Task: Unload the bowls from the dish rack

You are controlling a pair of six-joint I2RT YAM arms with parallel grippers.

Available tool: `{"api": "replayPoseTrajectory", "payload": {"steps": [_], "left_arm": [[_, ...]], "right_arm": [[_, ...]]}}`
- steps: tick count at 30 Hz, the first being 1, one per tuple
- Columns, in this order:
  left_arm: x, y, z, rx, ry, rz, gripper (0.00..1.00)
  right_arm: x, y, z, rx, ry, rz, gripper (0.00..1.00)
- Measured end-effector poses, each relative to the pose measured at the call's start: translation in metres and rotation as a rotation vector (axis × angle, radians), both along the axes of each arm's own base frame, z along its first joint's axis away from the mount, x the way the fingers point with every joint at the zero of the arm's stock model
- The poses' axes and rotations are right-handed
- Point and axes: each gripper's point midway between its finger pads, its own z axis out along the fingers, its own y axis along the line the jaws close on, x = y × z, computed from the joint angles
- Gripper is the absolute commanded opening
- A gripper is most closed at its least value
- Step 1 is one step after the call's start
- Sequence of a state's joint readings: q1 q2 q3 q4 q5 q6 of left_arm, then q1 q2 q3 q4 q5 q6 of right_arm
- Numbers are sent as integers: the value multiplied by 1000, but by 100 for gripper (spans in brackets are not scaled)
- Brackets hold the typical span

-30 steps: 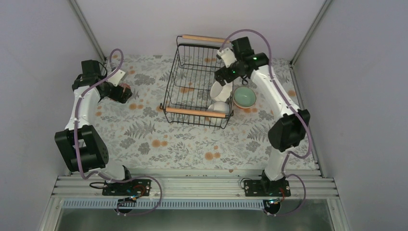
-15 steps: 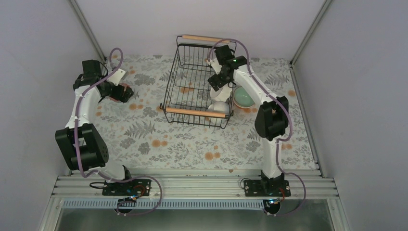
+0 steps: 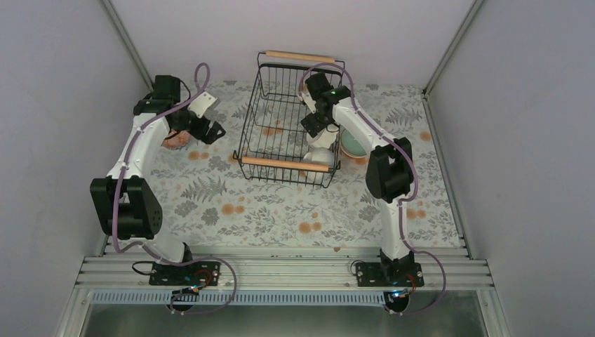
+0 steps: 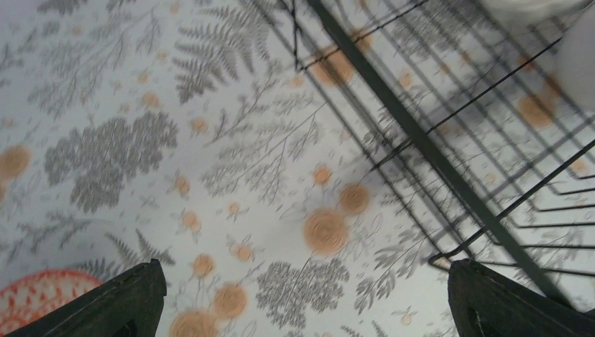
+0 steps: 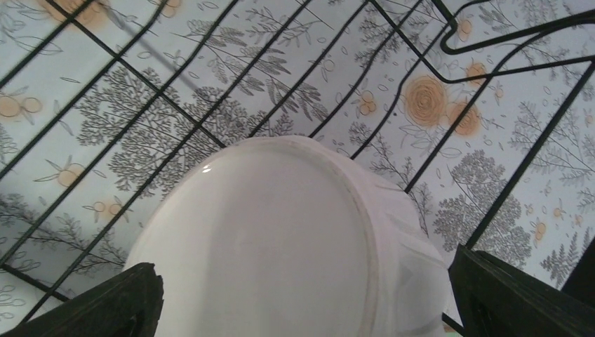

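White ceramic bowl [image 5: 295, 246] sits inside the dish rack [image 3: 284, 163], near its right wall, with the right end effector [image 5: 309, 302] spread wide directly above it. Likely next: lower, straddle the rim, close. The left end effector [image 4: 302, 302], also spread, hovers outside the rack's left wall.

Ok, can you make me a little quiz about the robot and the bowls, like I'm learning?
1. True or false: the right tool is shut on the white bowl.
2. Where is the mint-green bowl? A: inside the dish rack. B: on the cloth, right of the rack. C: stacked on the white bowl.
3. How many wooden handles does the rack have?
Key: 1 false, its jaws stand open. 2 B. 3 two.
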State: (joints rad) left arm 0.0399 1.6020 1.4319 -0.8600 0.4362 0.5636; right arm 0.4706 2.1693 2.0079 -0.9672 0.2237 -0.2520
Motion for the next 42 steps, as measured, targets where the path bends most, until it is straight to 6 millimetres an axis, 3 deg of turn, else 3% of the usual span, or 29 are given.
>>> {"api": "replayPoseTrajectory", "payload": {"steps": [6, 17, 29, 42], "left_arm": [[6, -28, 20, -52, 0, -55, 100], [5, -69, -1, -47, 100, -116, 100], [6, -91, -27, -50, 179, -130, 100], [11, -100, -30, -58, 165, -123, 100]], "right_arm": [[0, -5, -7, -29, -4, -10, 100], [0, -5, -11, -47, -11, -9, 100], [-9, 10, -4, 81, 52, 47, 96], [-37, 36, 7, 229, 163, 152, 94]]}}
